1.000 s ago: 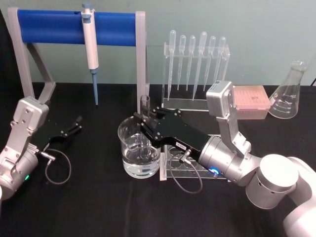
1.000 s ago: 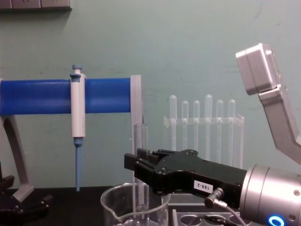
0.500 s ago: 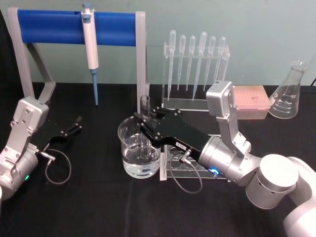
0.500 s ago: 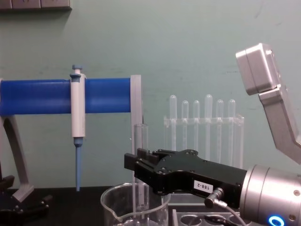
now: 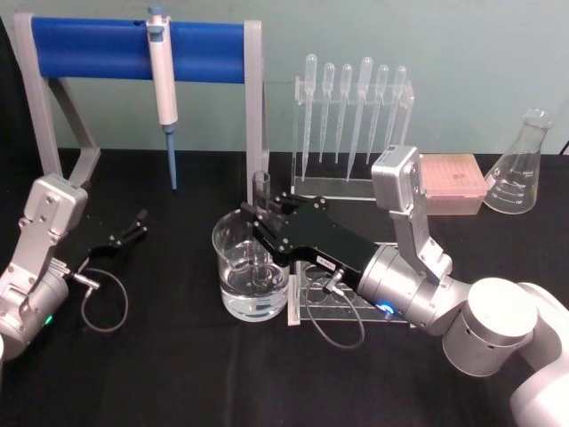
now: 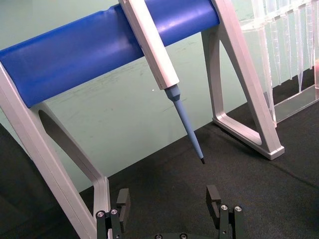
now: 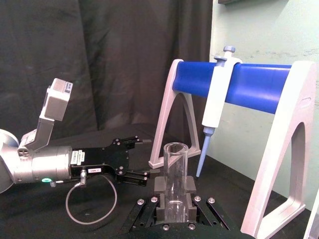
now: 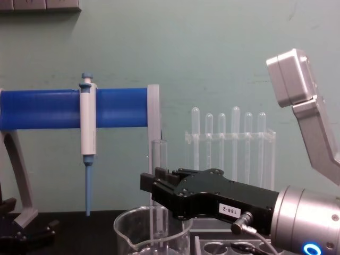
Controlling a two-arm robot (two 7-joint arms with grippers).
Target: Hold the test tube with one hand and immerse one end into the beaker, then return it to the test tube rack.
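- We are squeezing the test tube (image 5: pixel 260 189) in our right claw (image 5: pixel 259 222), its bottom end down inside the beaker (image 5: pixel 231 271).
- We are holding our left claw (image 5: pixel 132 228) open, well apart on the left.

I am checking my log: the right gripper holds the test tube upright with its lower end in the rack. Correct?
No. The right gripper holds the test tube upright, but its lower end is in the beaker; the head view shows it.

The right gripper (image 5: pixel 259 220) reaches leftward, level, fingers clamped on the test tube (image 5: pixel 260 187). The left gripper (image 5: pixel 136 222) lies parked at the left, fingers apart.
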